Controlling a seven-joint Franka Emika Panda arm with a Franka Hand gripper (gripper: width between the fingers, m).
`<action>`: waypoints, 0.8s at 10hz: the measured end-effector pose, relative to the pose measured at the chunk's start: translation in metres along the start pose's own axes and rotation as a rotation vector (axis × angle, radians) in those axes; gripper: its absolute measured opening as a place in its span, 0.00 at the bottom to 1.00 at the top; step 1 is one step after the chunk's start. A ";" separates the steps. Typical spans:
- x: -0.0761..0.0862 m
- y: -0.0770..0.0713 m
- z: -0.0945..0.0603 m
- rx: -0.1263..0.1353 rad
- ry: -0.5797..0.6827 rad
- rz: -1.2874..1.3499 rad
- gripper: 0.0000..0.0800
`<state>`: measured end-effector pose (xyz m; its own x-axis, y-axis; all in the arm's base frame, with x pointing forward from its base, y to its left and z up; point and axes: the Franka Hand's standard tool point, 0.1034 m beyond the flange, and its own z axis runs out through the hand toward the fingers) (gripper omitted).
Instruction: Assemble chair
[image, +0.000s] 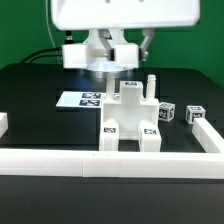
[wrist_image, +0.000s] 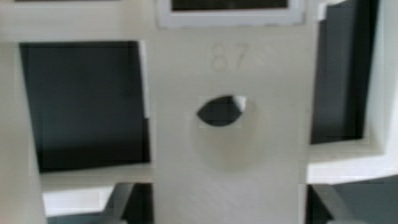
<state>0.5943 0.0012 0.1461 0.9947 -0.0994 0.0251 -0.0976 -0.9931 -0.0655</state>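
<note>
The chair (image: 130, 120) is a blocky white body with tags, standing near the front rail. A white upright panel (image: 130, 92) rises from its middle, and a thin peg (image: 152, 85) sticks up beside it. My gripper (image: 128, 74) hangs right over that panel. In the wrist view a separate white part fills the middle, with a round hole (wrist_image: 221, 110) in it. My gripper (wrist_image: 228, 192) has a dark finger (wrist_image: 135, 205) against each side of it, so it looks shut on that part.
Two small tagged blocks (image: 166, 113) (image: 194, 115) lie to the chair's right in the exterior view. The marker board (image: 82, 98) lies behind to the left. A white border rail (image: 60, 165) runs along the front and up both sides.
</note>
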 end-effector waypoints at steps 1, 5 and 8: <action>-0.004 -0.012 0.003 0.002 -0.003 0.002 0.36; -0.008 -0.045 0.022 -0.003 0.008 0.047 0.36; -0.007 -0.041 0.022 -0.005 0.009 0.045 0.36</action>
<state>0.5920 0.0445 0.1265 0.9890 -0.1444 0.0316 -0.1423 -0.9879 -0.0620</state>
